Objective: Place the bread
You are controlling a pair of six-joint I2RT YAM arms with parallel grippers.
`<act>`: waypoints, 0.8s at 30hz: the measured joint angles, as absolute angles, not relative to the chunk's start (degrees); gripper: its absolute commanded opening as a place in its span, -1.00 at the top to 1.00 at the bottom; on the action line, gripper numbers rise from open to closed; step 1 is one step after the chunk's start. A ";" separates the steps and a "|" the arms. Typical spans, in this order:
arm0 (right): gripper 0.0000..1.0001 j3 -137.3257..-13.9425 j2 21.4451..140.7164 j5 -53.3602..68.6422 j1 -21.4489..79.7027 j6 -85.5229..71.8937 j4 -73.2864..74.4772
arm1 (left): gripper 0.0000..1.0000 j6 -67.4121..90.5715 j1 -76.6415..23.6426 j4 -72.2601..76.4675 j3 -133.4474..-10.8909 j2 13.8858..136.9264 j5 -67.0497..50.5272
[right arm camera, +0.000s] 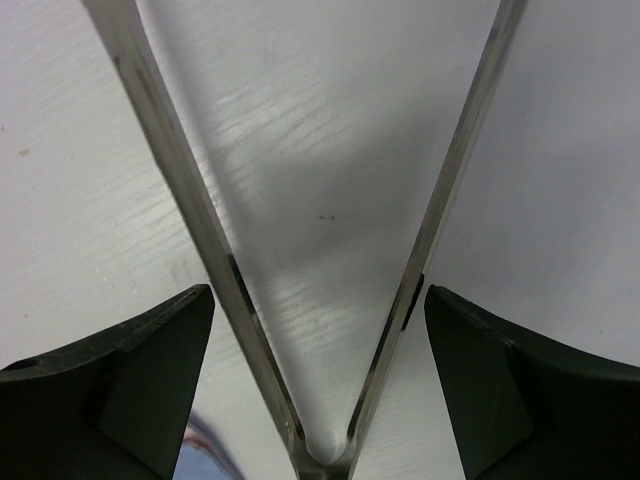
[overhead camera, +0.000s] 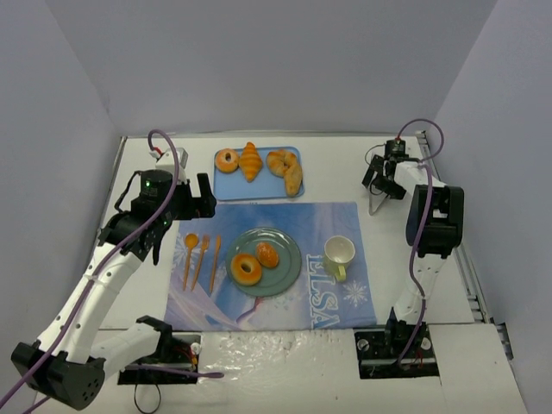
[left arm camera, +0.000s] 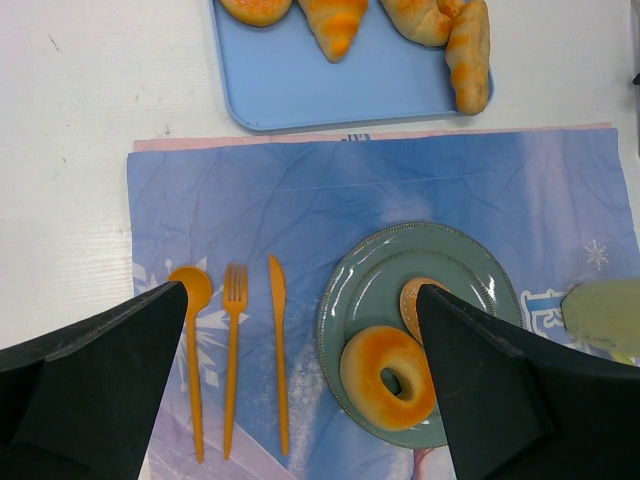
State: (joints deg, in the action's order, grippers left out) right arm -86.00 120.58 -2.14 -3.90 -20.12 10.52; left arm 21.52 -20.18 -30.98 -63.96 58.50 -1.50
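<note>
A bagel [overhead camera: 246, 268] and a small round bun [overhead camera: 267, 254] lie on the green plate [overhead camera: 289, 267]. In the left wrist view the bagel [left arm camera: 388, 376] shows whole and the bun [left arm camera: 412, 300] is partly hidden behind a finger. A blue tray [overhead camera: 233, 183] holds a donut [overhead camera: 228, 160], a croissant [overhead camera: 251, 161] and long rolls [overhead camera: 287, 171]. My left gripper [overhead camera: 194, 200] hangs open and empty above the placemat, left of the plate [left arm camera: 300, 290]. My right gripper [overhead camera: 384, 177] is open with metal tongs [right arm camera: 200, 230] lying between its fingers, untouched.
An orange spoon, fork and knife [overhead camera: 200, 259] lie left of the plate on the blue placemat [overhead camera: 336, 220]. A pale green cup [overhead camera: 339, 253] stands right of the plate. The tongs [overhead camera: 377, 204] lie on the white table right of the placemat.
</note>
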 measured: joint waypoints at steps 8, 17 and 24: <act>-0.88 -81.30 106.90 -5.22 0.60 -20.07 11.06 | -0.94 21.50 -20.18 -30.98 -63.96 58.50 -1.46; -1.00 -69.11 78.40 -2.31 15.46 -20.07 4.64 | -0.94 21.50 -20.18 -30.99 -63.96 58.50 -1.21; -1.00 -62.25 66.74 0.05 21.11 -20.10 3.56 | -0.94 21.50 -20.18 -31.01 -63.96 58.50 -1.21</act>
State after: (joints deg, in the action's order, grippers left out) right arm -62.25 66.74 0.05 21.11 -20.10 3.56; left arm 21.50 -20.18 -31.01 -63.96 58.50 -1.21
